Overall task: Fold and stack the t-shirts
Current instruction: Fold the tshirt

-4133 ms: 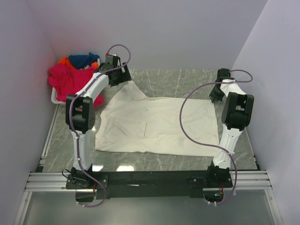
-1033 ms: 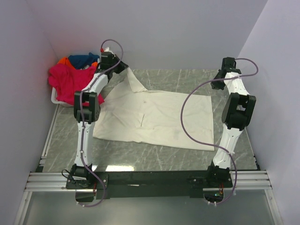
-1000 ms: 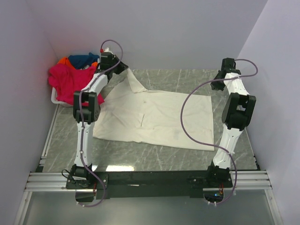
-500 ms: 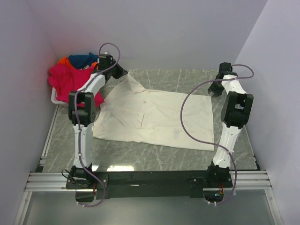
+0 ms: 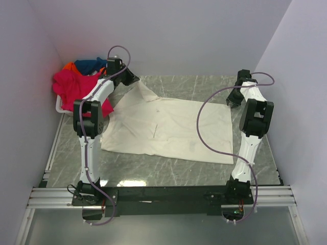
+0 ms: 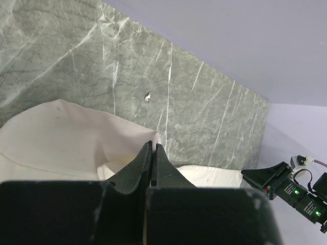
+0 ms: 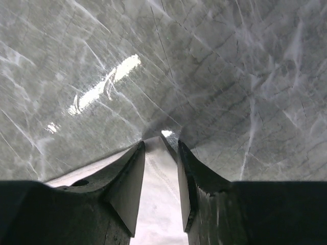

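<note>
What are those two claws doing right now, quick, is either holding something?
Left gripper: closed, pinching the cream shirt.
Right gripper: open, straddling a corner of that shirt.

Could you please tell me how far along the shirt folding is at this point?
Nothing is folded or stacked yet. The cream shirt lies spread on the table. In hand: the left pincer is shut on its far left corner, holding it raised; the right pincer sits open astride the far right corner. Left: folding it, then the pink shirt, blue shirt and orange shirt heaped in the basket.
</note>
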